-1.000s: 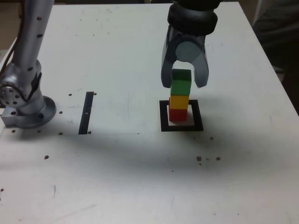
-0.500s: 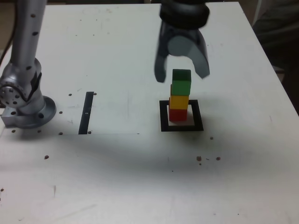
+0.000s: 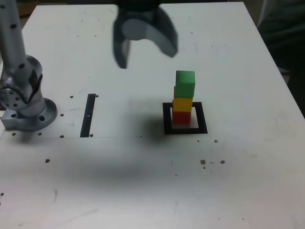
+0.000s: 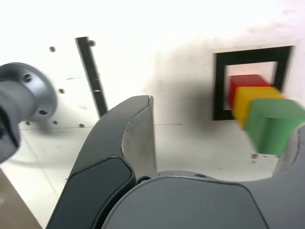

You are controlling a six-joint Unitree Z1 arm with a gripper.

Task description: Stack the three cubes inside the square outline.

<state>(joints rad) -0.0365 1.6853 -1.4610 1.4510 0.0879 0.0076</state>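
Exterior and wrist views of the stacking bench. The gripper (image 3: 145, 50) hangs above the white table (image 3: 238, 181) with its jaws spread wide and nothing between them, up and toward the exterior view's left of the stack, well clear of it. The three cubes stand as one column inside the square outline (image 3: 167, 121): the red cube (image 3: 181, 117) at the bottom on the pale centre, the yellow cube (image 3: 182, 103) on it, the green cube (image 3: 185, 83) on top. The column is not perfectly plumb (the green cube sits slightly offset toward the exterior view's right of the yellow one, and appears a little turned). In the wrist view the same order shows, red (image 4: 244, 88), yellow (image 4: 252, 102), green (image 4: 272, 125), with the green cube lying near one jaw at the picture's edge.

As the things lie, the task appears complete. The remaining hazards, judged from this arrangement: a sweep of the arm back across the column would topple it, and a jolt to the table could slide the offset green cube off. The thin black strip (image 3: 88, 114) and the arm's base (image 3: 26, 105) lie well apart from the stack.
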